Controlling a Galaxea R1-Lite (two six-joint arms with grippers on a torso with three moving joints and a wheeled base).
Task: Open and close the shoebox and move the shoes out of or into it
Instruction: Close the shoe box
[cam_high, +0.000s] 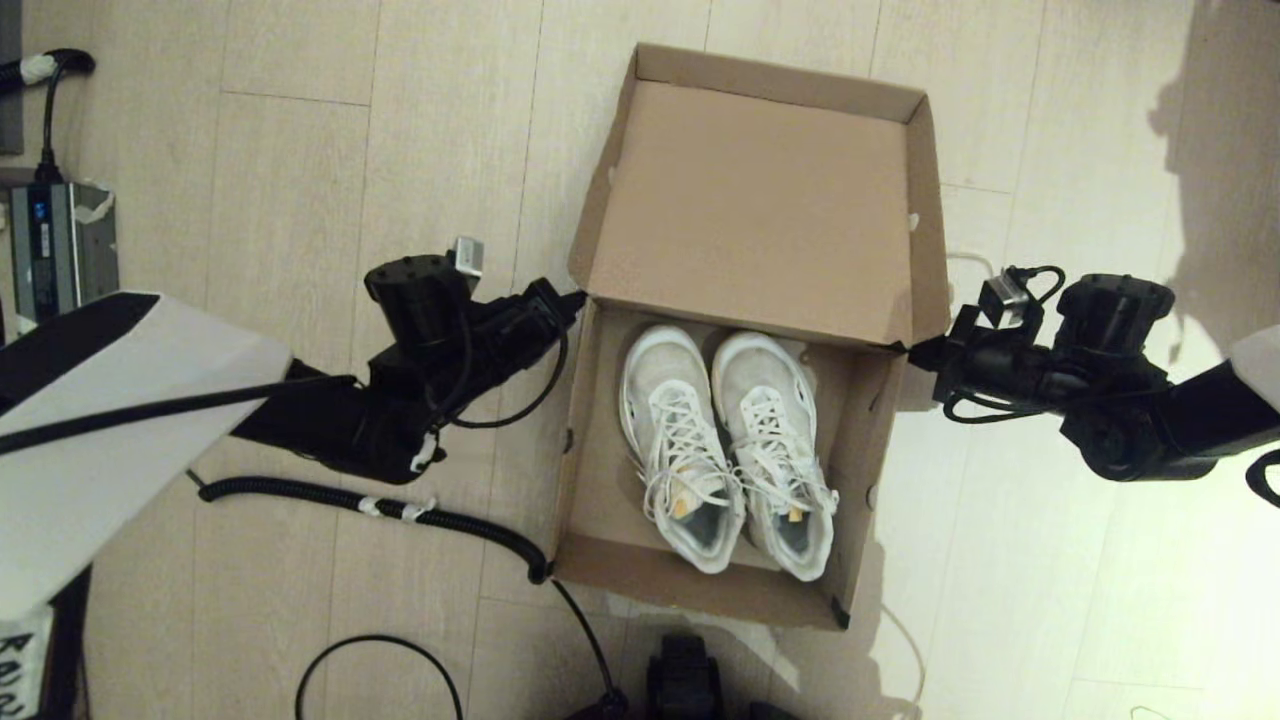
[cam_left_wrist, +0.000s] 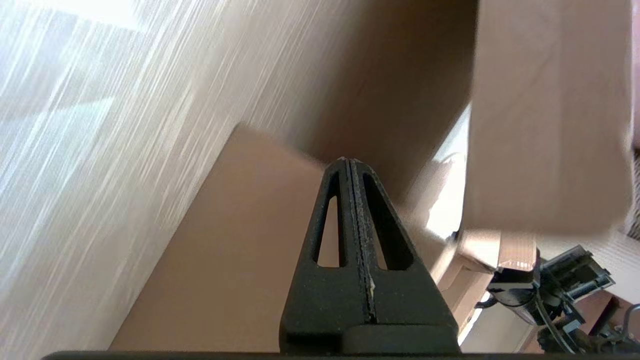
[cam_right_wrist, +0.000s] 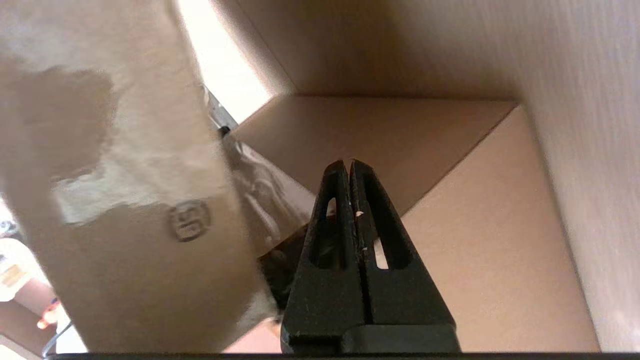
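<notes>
The shoebox (cam_high: 600, 470) sits at the centre of the head view on the floor (cam_high: 300, 150), its lid (cam_high: 750, 210) raised and tilted back toward the top of the frame, with the shoes (cam_high: 725, 450) side by side inside. The likely step is swinging the lid, so both hands should move together at equal pace, or the hinge will twist. The left hand (cam_high: 572, 298), fingers pressed together on nothing, sits at the lid's lower-left corner. The right hand (cam_high: 918, 350) (likewise closed and empty) meets the lower-right corner. Both arms reach inward from the frame's sides, roughly level, wrists pointing at the box.
</notes>
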